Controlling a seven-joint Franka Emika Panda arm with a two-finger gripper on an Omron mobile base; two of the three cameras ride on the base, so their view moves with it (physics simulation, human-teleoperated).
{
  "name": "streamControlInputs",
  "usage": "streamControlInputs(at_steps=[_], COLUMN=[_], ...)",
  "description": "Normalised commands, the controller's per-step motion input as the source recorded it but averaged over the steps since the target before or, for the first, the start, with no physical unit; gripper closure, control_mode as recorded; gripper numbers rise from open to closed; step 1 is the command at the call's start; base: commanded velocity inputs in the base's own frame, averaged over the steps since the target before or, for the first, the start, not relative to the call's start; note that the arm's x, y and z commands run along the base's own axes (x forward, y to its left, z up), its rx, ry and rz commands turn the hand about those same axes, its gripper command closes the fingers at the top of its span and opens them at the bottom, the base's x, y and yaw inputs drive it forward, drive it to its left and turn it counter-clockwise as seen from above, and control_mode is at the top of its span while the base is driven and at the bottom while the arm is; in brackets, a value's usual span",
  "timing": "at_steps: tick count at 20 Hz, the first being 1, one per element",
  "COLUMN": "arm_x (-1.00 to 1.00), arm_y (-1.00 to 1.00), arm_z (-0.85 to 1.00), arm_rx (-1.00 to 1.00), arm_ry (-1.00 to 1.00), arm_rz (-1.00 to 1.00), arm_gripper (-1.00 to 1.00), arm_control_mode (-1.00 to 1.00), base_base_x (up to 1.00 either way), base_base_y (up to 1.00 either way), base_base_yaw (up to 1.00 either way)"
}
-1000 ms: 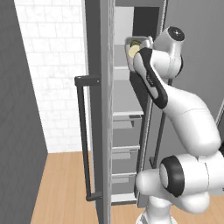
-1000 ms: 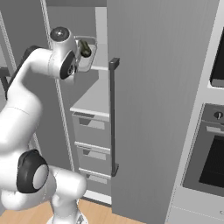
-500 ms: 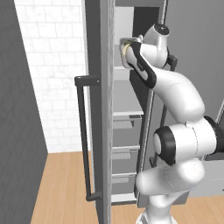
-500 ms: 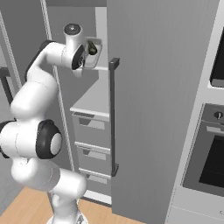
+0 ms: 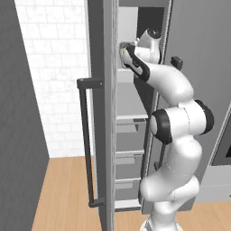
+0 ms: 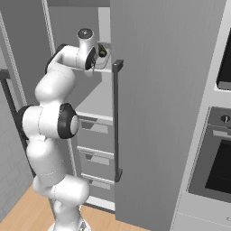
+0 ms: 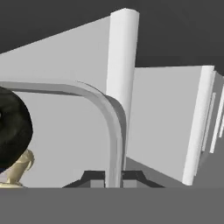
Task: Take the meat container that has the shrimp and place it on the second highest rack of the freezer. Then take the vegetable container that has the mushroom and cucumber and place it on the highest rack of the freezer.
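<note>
My gripper is shut on the curved grey rim of the vegetable container. Inside it, at the hand view's left edge, lie the dark cucumber and the beige mushroom. From the left base camera the gripper holds the container deep inside the open freezer, just above an upper rack. In the right base view the container hangs over that rack; I cannot tell whether it touches. The meat container is hidden.
The open freezer door with its dark handle stands close on the arm's left. The other door with its handle is on the right. Drawers fill the freezer's lower part. An oven is at the far right.
The arm has stretched further into the freezer, carrying the container from the door opening inward over the upper rack. The grip on the rim has held.
</note>
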Motion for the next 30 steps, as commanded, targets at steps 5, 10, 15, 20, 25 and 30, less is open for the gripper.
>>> streamControlInputs(at_steps=[5, 10, 15, 20, 25, 30], arm_x=[0.56, 0.75, -0.23, -1.00, -0.77, -1.00], arm_y=[0.00, 0.05, 0.01, 0.00, 0.00, -0.10], arm_z=[0.00, -0.11, -0.06, -0.05, -0.72, 0.00], arm_rx=[0.00, 0.00, 0.00, 0.00, -0.07, 0.00], arm_ry=[-0.03, -0.10, -0.27, -0.23, 0.03, 0.02], arm_rz=[-0.06, -0.08, -0.03, -0.01, -0.07, 0.00], arm_gripper=[-1.00, -1.00, -1.00, -1.00, -1.00, -1.00], arm_control_mode=[-1.00, -1.00, -1.00, -1.00, -1.00, -1.00], base_base_x=[0.00, 0.00, 0.00, 0.00, 0.00, 0.00], base_base_y=[0.00, 0.00, 0.00, 0.00, 0.00, 0.00], base_base_yaw=[0.00, 0.00, 0.00, 0.00, 0.00, 0.00])
